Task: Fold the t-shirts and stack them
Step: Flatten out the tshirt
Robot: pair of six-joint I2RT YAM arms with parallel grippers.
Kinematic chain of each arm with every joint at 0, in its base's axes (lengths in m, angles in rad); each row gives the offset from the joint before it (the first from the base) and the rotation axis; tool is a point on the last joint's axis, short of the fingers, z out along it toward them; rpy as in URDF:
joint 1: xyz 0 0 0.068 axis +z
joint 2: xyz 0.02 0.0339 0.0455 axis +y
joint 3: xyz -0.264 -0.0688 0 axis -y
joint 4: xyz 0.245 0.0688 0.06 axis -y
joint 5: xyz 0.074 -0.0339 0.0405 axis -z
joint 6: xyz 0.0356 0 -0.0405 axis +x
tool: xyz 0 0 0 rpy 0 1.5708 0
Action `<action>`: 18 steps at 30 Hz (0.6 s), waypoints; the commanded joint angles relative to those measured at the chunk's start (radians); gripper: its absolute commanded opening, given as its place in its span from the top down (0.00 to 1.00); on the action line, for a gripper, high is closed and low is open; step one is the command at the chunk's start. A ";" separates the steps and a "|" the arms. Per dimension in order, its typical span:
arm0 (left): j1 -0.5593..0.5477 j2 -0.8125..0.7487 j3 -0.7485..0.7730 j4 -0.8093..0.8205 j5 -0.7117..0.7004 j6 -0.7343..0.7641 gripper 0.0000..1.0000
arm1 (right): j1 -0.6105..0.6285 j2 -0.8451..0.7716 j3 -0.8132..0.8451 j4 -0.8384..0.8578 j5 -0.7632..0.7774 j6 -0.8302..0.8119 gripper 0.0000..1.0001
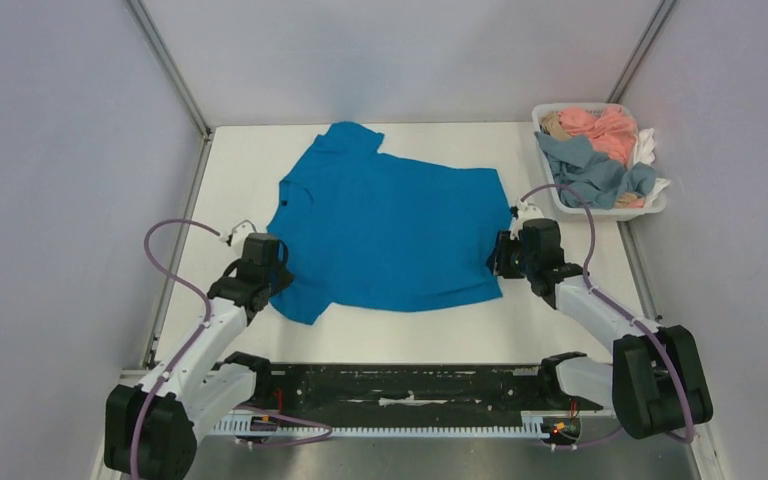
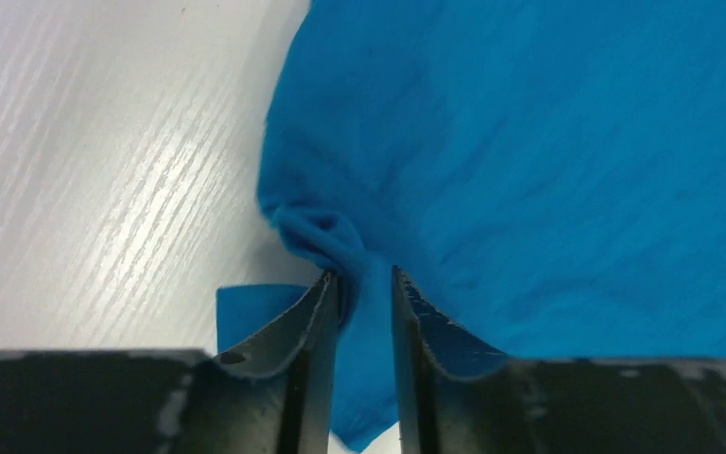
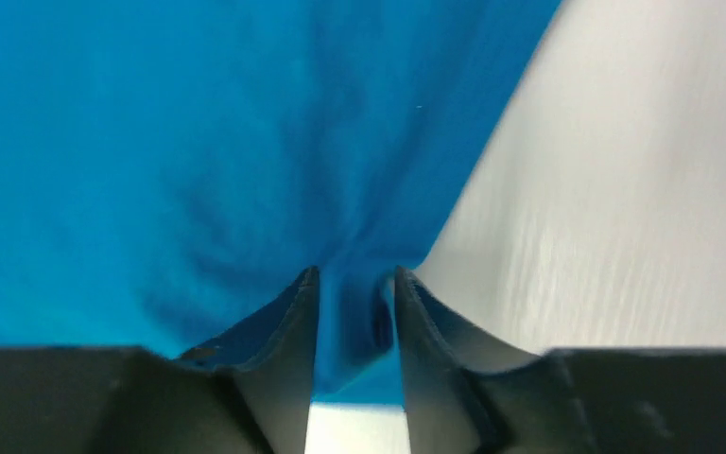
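- The blue t-shirt [image 1: 385, 230] is lying spread open on the desk [image 1: 560, 320], to the left of the laundry basket [image 1: 610, 210] as the top view shows it, close to it but not touching.
- Its cloth is lying mostly flat, with soft wrinkles. One short sleeve is pointing away from the arms at the corner far from the basket, and the other is pointing back toward them.
- The right pincer [image 3: 354, 276] is opening at the shirt's edge nearest the basket. Its jaws are standing narrow with a strip of blue cloth loose between them, and creases are fanning out from there.
- The left pincer [image 2: 367, 279] is opening at the shirt's edge farthest from the basket. Its jaws are also standing narrow, with a small bunched fold of cloth lying loose at the tips.
- The basket is sitting at the desk's far right corner, holding a heap of pink, grey-blue and white clothes [image 1: 600, 150].
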 commanded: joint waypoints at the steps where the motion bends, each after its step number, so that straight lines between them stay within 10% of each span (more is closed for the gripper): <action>1: 0.001 -0.060 0.039 -0.072 -0.037 -0.132 0.50 | -0.001 -0.074 -0.049 -0.035 0.002 0.042 0.49; 5: -0.001 -0.126 0.113 -0.173 -0.070 -0.141 0.22 | -0.001 -0.160 -0.031 -0.086 0.066 0.071 0.03; 11: -0.001 -0.118 0.219 -0.251 -0.113 -0.121 0.20 | -0.001 -0.180 0.035 -0.100 0.181 0.051 0.02; 18: 0.000 0.070 0.156 0.072 0.209 -0.027 0.18 | -0.003 0.095 0.217 -0.038 0.225 0.023 0.02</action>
